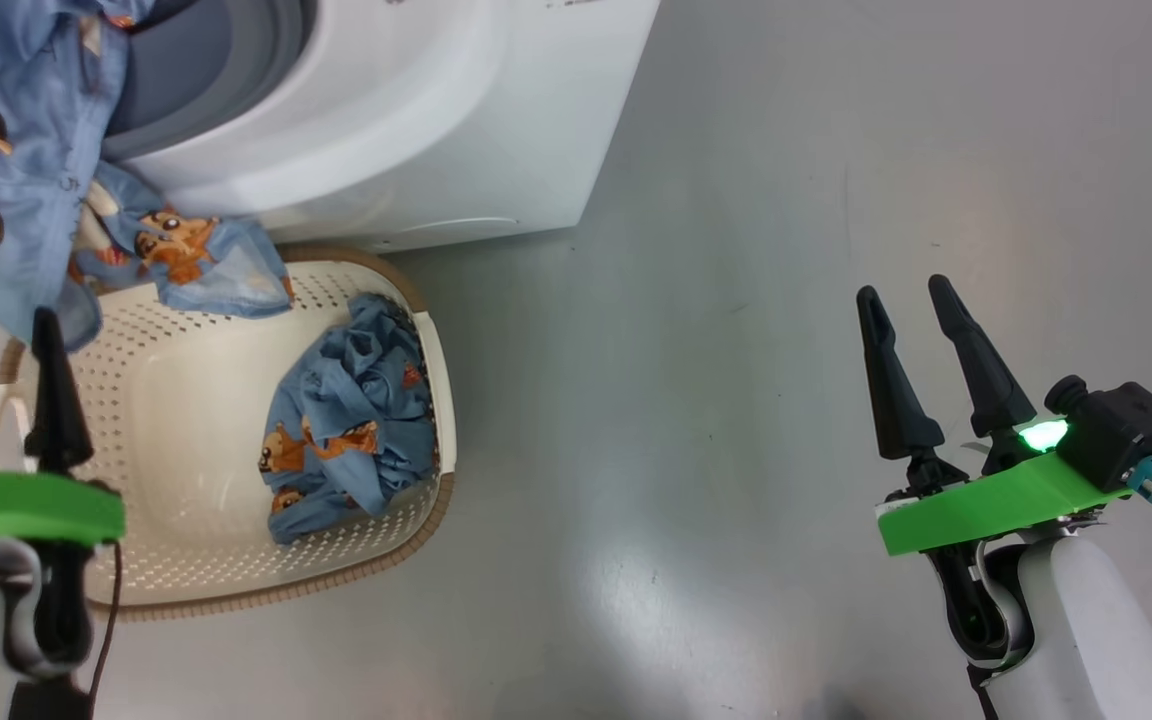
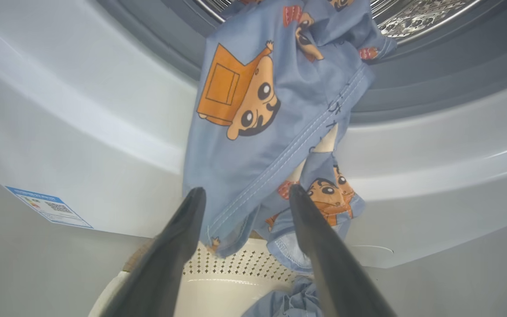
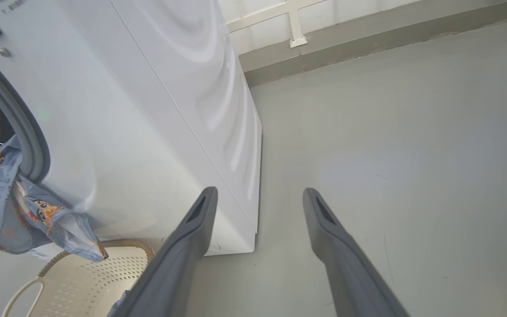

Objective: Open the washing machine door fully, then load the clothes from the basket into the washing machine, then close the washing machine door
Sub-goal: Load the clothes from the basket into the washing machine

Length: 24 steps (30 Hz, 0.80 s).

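The robot's left gripper (image 1: pixel 2 330), two long dark fingers on a green bracket, stands wide apart and empty above the left end of a small cream-white perforated plastic basket (image 1: pixel 442 400) with a brown woven-look rim. One fingertip is close by a hanging hem, though contact cannot be judged. Well apart, the right gripper (image 1: pixel 904 288) is likewise spread wide, holding nothing, over bare grey floor (image 1: pixel 736 300). Against the basket's right wall lies a crumpled light blue garment (image 1: pixel 351 420) printed with orange-brown cartoon figures. A second garment of the same print (image 1: pixel 16 180) drapes out of the big white front-loading washing machine (image 1: pixel 416 120), crossing its grey rubber gasket (image 1: pixel 266 50) and white front lip, its lower end reaching the basket's rear rim. The left wrist view shows that cloth (image 2: pixel 258 110) trailing from the perforated steel drum (image 2: pixel 420 13), with a blue label sticker (image 2: pixel 49 207) low on the washer's front. Beyond the machine, the right wrist view shows a grey skirting strip (image 3: pixel 368 39) at the foot of a pale wall.
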Motion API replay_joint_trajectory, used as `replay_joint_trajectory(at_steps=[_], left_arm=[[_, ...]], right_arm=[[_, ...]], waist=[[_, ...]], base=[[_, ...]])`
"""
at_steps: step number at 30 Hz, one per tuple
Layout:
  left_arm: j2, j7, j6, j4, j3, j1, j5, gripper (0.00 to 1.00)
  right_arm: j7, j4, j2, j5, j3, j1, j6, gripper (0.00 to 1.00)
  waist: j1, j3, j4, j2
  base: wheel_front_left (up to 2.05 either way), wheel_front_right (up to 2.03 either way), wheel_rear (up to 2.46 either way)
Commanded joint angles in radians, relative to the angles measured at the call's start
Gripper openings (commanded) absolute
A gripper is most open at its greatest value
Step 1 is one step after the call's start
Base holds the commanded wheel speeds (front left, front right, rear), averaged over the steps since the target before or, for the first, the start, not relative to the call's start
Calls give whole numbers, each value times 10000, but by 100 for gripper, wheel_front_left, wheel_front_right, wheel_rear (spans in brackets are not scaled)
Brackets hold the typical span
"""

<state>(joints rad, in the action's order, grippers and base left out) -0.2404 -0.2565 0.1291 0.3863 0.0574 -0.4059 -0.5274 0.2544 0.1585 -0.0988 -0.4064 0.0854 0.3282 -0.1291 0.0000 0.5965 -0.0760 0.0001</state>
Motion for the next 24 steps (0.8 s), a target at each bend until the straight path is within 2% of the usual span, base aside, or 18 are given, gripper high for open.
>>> replay_joint_trajectory(at_steps=[1, 6, 14, 24], left_arm=[[-453, -53, 15, 49, 150, -235, -90, 100], [-760, -53, 15, 986, -417, -1168, -465, 100], [-1104, -53, 15, 1707, -1025, -1994, -1011, 100], [-1605, -53, 15, 2290, -2659, -3017, -2310, 100]], right_arm=[[74, -253, 37, 138, 239, -101, -16, 100], [74, -284, 88, 158, 267, 14, -16, 100], [74, -284, 154, 163, 307, 120, -16, 100], [74, -260, 249, 158, 475, 236, -16, 100]], waist=[[0, 87, -39, -1], [0, 306, -144, -1], [0, 486, -286, -1], [0, 615, -523, -1]], base=[[0, 0, 0], [0, 0, 0], [0, 0, 0], [0, 0, 0]])
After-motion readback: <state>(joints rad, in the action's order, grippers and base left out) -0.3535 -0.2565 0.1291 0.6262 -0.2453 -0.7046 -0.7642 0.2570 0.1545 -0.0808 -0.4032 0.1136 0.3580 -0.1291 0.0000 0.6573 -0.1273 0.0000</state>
